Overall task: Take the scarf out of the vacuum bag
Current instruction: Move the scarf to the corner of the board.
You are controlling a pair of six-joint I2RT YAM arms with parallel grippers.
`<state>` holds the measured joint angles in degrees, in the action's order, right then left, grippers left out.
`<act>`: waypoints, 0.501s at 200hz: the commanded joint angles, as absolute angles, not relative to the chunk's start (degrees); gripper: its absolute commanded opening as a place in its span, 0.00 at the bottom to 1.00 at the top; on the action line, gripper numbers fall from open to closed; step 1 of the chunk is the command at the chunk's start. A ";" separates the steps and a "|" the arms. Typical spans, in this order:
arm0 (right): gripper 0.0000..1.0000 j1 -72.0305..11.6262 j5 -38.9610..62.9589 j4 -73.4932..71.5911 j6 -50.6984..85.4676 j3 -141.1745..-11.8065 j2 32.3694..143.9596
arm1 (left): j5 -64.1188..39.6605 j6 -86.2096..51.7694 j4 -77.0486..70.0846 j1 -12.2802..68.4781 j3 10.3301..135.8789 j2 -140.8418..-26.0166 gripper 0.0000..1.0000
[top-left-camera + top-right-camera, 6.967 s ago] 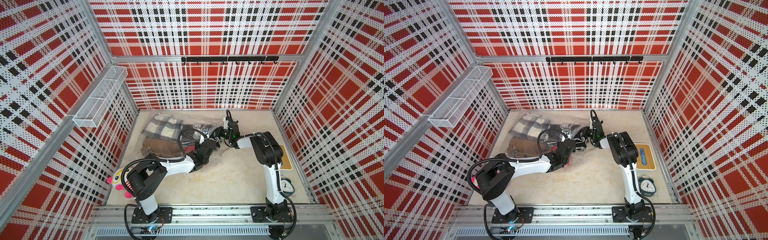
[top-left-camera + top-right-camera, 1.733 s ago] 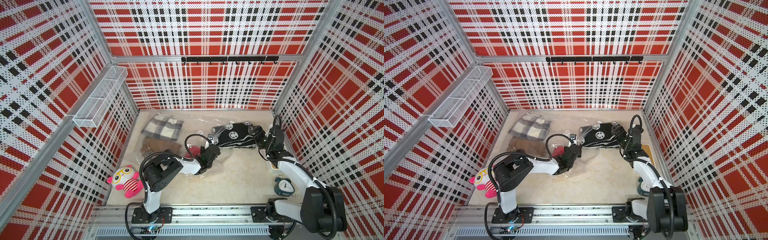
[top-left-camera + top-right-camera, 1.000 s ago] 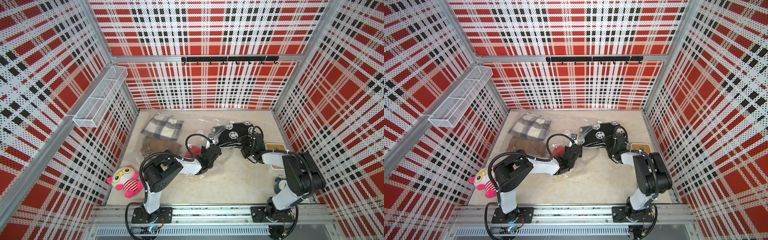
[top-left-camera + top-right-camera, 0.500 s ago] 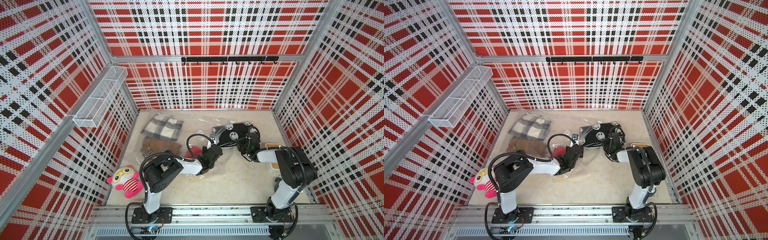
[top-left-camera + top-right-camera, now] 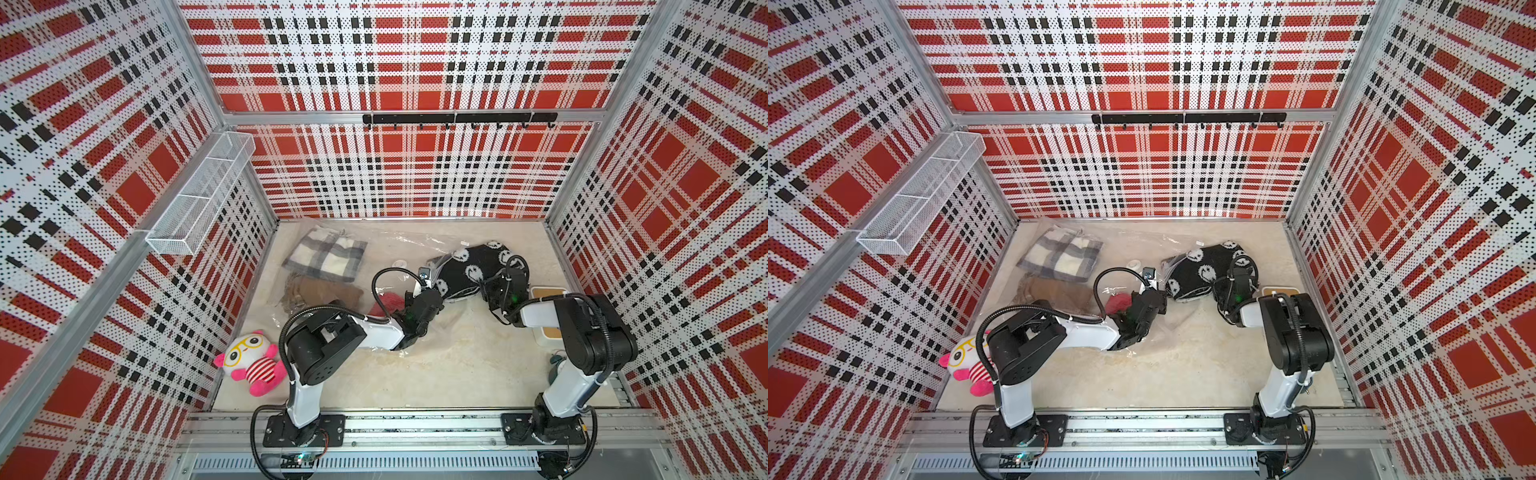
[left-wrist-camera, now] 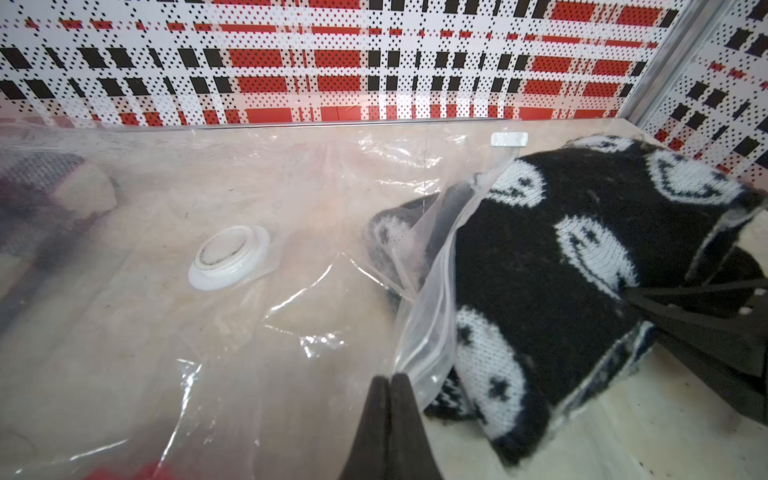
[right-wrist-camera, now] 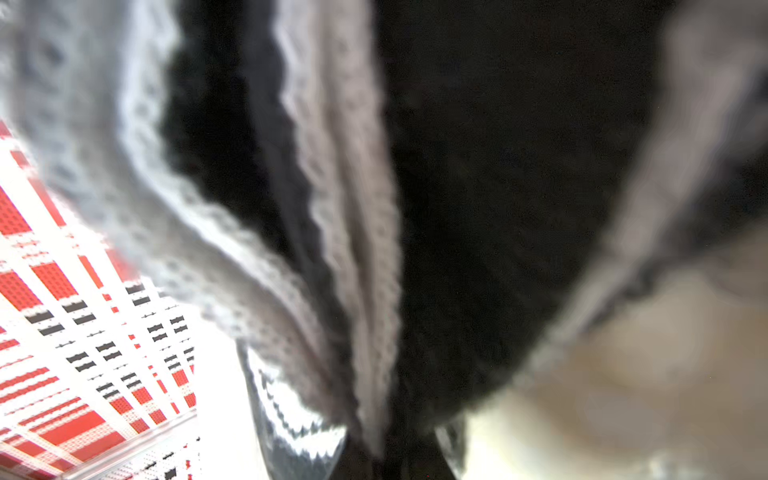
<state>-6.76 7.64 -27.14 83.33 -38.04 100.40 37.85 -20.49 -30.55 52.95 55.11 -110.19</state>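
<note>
Two pincers: both are closed, each on a different thing.
Left pincer [image 6: 388, 380]: nearer than the valve [image 6: 228, 257] and a little toward the right arm's side of it. Its tips are pressed together on what looks like the zip edge [image 6: 432, 307] of the vacuum bag [image 6: 249, 353]. The pinch sits at the picture's rim and is hard to read.
Right pincer [image 7: 390, 457]: further toward that same side of the valve. It is clamped on a fold of the scarf [image 6: 561, 266], with the knit running straight into its tips.
Scarf: black knit with white smiling faces, bunched on the right arm's side of the valve. Most of it lies outside the bag's mouth and one end is under the plastic.
Bag: clear and crinkled, flat on the table [image 5: 415, 374]. It spreads from the valve toward the left arm's side, where a grey check cloth [image 5: 326, 257] and a brown cloth [image 5: 320, 291] show through it.
Handling: the scarf is likely soft, light and limp, so it should stretch and drag rather than slide out whole. Its loops may catch on the zip edge. The plastic is thin and slippery and would follow the scarf unless pinned.
Where to hold: a thick fold of the bunched part outside the mouth, pulled low and away from the valve.
</note>
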 commanded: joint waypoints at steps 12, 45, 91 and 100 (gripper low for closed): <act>0.00 -2.64 6.61 -25.92 81.94 -37.47 99.84 | 39.46 -20.81 -32.96 52.40 54.49 -109.24 0.00; 0.00 -0.40 5.95 -22.45 81.04 -39.56 100.37 | 45.41 -19.66 -33.53 53.96 54.81 -108.41 0.00; 0.00 2.13 3.60 -19.36 81.68 -41.31 99.66 | 44.73 -18.85 -33.64 52.67 55.30 -108.30 0.00; 0.00 2.78 3.95 -19.72 82.55 -41.63 100.04 | 46.46 -17.53 -33.42 52.66 55.83 -107.91 0.00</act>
<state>0.45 7.81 -22.61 80.99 -40.12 100.40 42.17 -19.90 -31.73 53.39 55.11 -110.19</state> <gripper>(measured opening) 0.073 0.052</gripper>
